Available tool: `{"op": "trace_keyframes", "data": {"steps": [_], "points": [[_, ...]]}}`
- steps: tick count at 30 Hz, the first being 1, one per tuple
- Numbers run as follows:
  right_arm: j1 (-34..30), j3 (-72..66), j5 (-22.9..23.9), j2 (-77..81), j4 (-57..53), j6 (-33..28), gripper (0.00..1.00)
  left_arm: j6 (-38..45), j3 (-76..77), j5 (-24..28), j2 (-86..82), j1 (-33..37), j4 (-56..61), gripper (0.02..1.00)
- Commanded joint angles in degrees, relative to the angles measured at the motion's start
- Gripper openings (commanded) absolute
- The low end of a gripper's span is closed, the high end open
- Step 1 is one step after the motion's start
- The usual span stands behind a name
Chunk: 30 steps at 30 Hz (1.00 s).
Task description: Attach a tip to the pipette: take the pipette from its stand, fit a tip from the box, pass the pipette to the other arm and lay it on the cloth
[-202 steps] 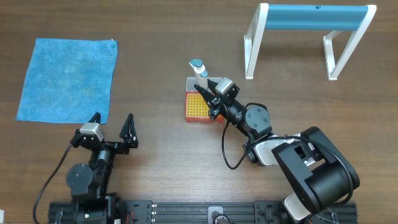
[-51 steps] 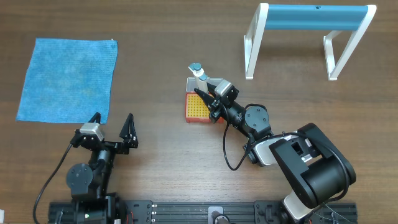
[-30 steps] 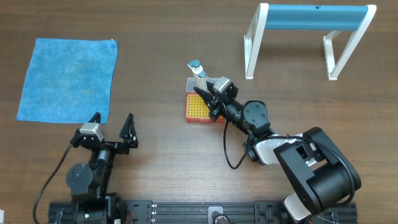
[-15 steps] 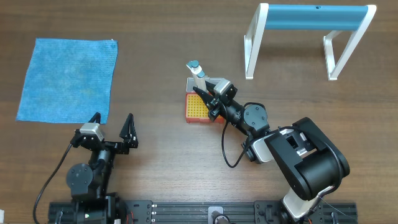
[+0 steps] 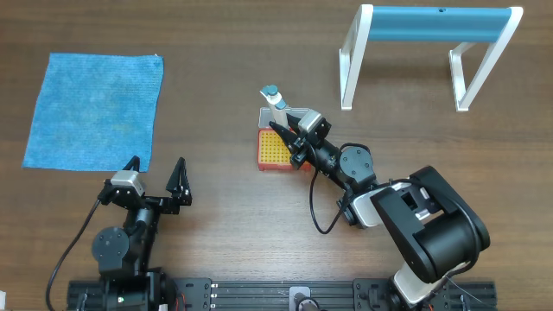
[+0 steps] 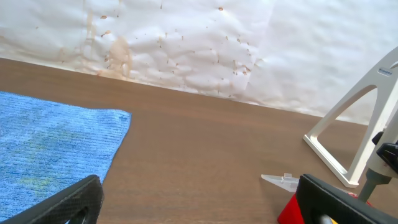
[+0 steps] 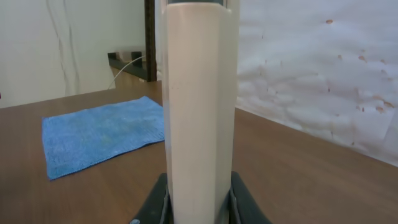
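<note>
My right gripper (image 5: 290, 138) is shut on the white pipette (image 5: 276, 104), whose blue-capped top leans up and away from the arm. The pipette's lower end is hidden behind the fingers, right at the red tip box (image 5: 271, 149) with its yellow rack. In the right wrist view the pipette body (image 7: 199, 106) stands upright between the dark fingers (image 7: 160, 200). The blue cloth (image 5: 95, 111) lies flat at the far left, and also appears as a blue cloth (image 7: 99, 140) beyond the pipette. My left gripper (image 5: 156, 166) rests open near its base, nothing in it.
The white stand with a blue top bar (image 5: 432, 26) is at the back right. A clear lid (image 6: 283, 180) lies beside the tip box's red corner (image 6: 291, 213). Bare wooden table (image 5: 216, 69) lies between cloth and box. A pale wall (image 6: 186, 37) backs the table.
Almost nothing: the right gripper has stayed at the tip box with the pipette, shifting only slightly. The left arm has not moved.
</note>
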Motion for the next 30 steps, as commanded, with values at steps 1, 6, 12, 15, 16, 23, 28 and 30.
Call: {"op": "trace_keyframes", "data": {"steps": [1,6,12,15,16,23,28,30], "points": [[-0.2,1.8,-0.3,-2.5,-1.0,0.2,0.08,0.7,-0.2,-0.9,-0.4,0.2,-0.1,0.996],[-0.2,2.2,-0.3,-5.4,-1.0,0.2,0.08,0.7,-0.2,-0.9,-0.4,0.2,-0.1,0.998],[-0.2,2.2,-1.2,-8.4,-1.0,0.2,0.08,0.7,-0.2,-0.9,-0.4,0.2,-0.1,0.996],[-0.2,2.2,-4.2,-10.0,-1.0,0.3,0.08,0.7,-0.2,-0.9,-0.4,0.2,-0.1,0.996],[-0.2,2.2,-5.9,-10.9,-1.0,0.7,0.08,0.7,-0.2,-0.9,-0.4,0.2,-0.1,0.996],[-0.2,2.2,-17.2,-19.6,-5.4,0.9,0.08,0.7,-0.2,-0.9,-0.4,0.2,-0.1,0.998],[-0.2,3.3,-18.1,-31.1,-21.6,1.6,0.08,0.7,-0.2,-0.9,-0.4,0.2,-0.1,0.998],[-0.2,5.3,-18.1,-36.5,-34.3,1.5,0.08,0.7,-0.2,-0.9,-0.4,0.2,-0.1,0.998]]}}
